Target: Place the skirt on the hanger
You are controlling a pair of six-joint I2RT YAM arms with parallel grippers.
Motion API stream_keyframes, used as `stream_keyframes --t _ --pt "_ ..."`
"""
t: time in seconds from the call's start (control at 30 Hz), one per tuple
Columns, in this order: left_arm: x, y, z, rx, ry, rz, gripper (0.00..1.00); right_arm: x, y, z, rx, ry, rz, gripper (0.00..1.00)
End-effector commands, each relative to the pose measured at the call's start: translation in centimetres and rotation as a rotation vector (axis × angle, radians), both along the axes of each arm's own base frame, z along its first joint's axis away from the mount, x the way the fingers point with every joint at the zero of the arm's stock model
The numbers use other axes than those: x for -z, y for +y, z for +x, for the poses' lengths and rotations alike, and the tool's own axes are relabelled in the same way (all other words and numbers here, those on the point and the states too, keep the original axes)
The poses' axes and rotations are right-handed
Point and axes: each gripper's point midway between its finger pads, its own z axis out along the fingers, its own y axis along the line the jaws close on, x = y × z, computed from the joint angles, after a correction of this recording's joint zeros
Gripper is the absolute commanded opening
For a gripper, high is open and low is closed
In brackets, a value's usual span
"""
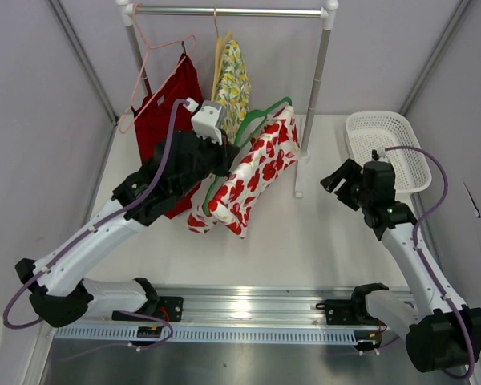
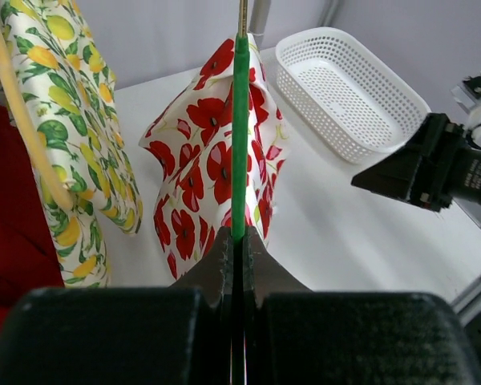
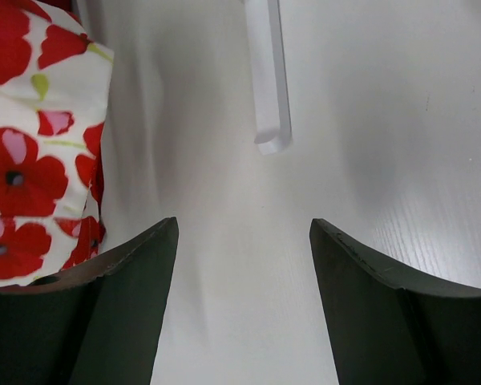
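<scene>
Now your left jaws clench the hanger (image 2: 240,136), skirt (image 2: 196,160) draped beyond them; your right jaws stand released, skirt at their left.

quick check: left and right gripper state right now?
Left gripper: closed, holding the green hanger.
Right gripper: open, nothing between its fingers.
</scene>
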Motion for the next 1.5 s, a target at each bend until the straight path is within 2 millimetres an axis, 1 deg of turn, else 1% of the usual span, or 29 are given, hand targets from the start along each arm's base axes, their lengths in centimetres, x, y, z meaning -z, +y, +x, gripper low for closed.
stream_keyframes --t 0.0,0.03,0.1,0.13,0.17,0.23,0.27,0.3,0.33,0.4,0.43,0.47,0.5,0.57,0.6,0.63,0.67,0.7,0.73,0.77,0.8,0.83,0.93,1.03,1.1,1.13,1.17,1.3,1.47 --pt "-5.2 -0.4 1.3 -0.051 -0.102 -0.1 0.0 -2.7 0.4 0.4 -0.03 -0.054 -0.005 0.73" --pt "-6.1 -0.8 1.8 -0.057 -0.113 -0.11 0.0 -3.1 0.4 0.5 -0.032 -0.061 -0.005 0.73" --pt "-6.4 -0.9 2.7 -0.094 -0.114 -0.107 0.0 -3.5 0.5 0.5 -0.042 -0.065 -0.004 0.73" --pt "-7.7 -0.8 2.9 -0.11 -0.127 -0.127 0.0 -3.5 0.5 0.5 -0.045 -0.062 -0.005 0.73" --pt "-7.1 -1.3 3.7 -0.125 -0.115 -0.112 0.0 -4.0 0.6 0.6 -0.049 -0.072 -0.005 0.73" --pt "-7.4 -1.4 4.4 -0.16 -0.116 -0.124 0.0 -4.1 0.8 0.6 -0.061 -0.067 -0.005 0.73" --pt "-8.2 -1.7 4.9 -0.174 -0.123 -0.136 0.0 -4.6 0.8 0.8 -0.063 -0.077 -0.003 0.73" --pt "-8.2 -1.7 5.4 -0.197 -0.121 -0.133 0.0 -4.6 0.8 0.8 -0.067 -0.075 -0.008 0.73" --pt "-8.8 -1.7 5.7 -0.207 -0.128 -0.141 0.0 -4.6 0.8 0.9 -0.066 -0.072 -0.01 0.73" --pt "-8.8 -2.5 6.6 -0.217 -0.131 -0.134 0.0 -5.1 0.9 1.0 -0.076 -0.081 -0.01 0.73" --pt "-9.7 -2.5 6.9 -0.231 -0.14 -0.146 0.0 -5.0 1.0 1.0 -0.079 -0.075 -0.009 0.73" --pt "-9.6 -3.1 7.5 -0.231 -0.143 -0.13 0.0 -5.4 1.1 1.0 -0.083 -0.083 -0.01 0.73" --pt "-10.7 -3.2 7.6 -0.236 -0.157 -0.146 0.0 -5.5 1.1 1.1 -0.086 -0.084 -0.008 0.73" --pt "-10.6 -3.9 8.7 -0.25 -0.158 -0.124 0.0 -5.8 1.1 1.1 -0.089 -0.087 -0.007 0.73" --pt "-11.6 -3.9 8.8 -0.251 -0.173 -0.136 0.0 -5.9 1.1 1.1 -0.089 -0.09 -0.01 0.73" --pt "-11.6 -4.0 9.2 -0.262 -0.174 -0.129 0.0 -6.0 1.1 1.1 -0.091 -0.091 -0.01 0.73" --pt "-12.3 -4.0 9.4 -0.269 -0.186 -0.131 0.0 -6.1 1.1 1.0 -0.093 -0.095 -0.01 0.73" --pt "-12.3 -4.5 10.0 -0.27 -0.19 -0.13 0.0 -6.3 1.1 1.0 -0.096 -0.097 -0.012 0.73" --pt "-12.2 -4.5 10.6 -0.279 -0.191 -0.125 0.0 -6.4 1.2 1.0 -0.099 -0.101 -0.014 0.73" --pt "-13.8 -4.1 10.7 -0.284 -0.213 -0.159 0.0 -6.4 1.1 0.9 -0.099 -0.099 -0.014 0.73" --pt "-13.5 -4.6 11.5 -0.284 -0.204 -0.154 0.0 -6.6 1.1 1.0 -0.101 -0.105 -0.016 0.73" --pt "-13.2 -4.5 12.3 -0.287 -0.196 -0.154 0.0 -6.6 1.0 0.9 -0.102 -0.103 -0.022 0.73" --pt "-12.5 -4.5 13.9 -0.294 -0.192 -0.147 0.0 -6.9 0.9 0.9 -0.102 -0.11 -0.029 0.73" --pt "-12.4 -4.3 15.2 -0.286 -0.199 -0.167 0.0 -7.3 0.8 0.9 -0.102 -0.117 -0.032 0.73" --pt "-12.2 -4.5 15.7 -0.275 -0.209 -0.173 0.0 -7.4 0.7 0.9 -0.106 -0.121 -0.034 0.73" --pt "-12.5 -4.3 16.3 -0.275 -0.228 -0.19 0.0 -7.4 0.7 0.9 -0.104 -0.121 -0.036 0.73" --pt "-13.0 -4.3 16.4 -0.269 -0.244 -0.203 0.0 -7.4 0.7 0.9 -0.105 -0.123 -0.038 0.73" --pt "-13.4 -4.0 17.6 -0.269 -0.272 -0.217 0.0 -7.6 0.5 0.6 -0.099 -0.133 -0.037 0.73" --pt "-12.5 -3.9 19.0 -0.285 -0.249 -0.211 0.0 -7.1 0.4 0.4 -0.097 -0.127 -0.043 0.73"
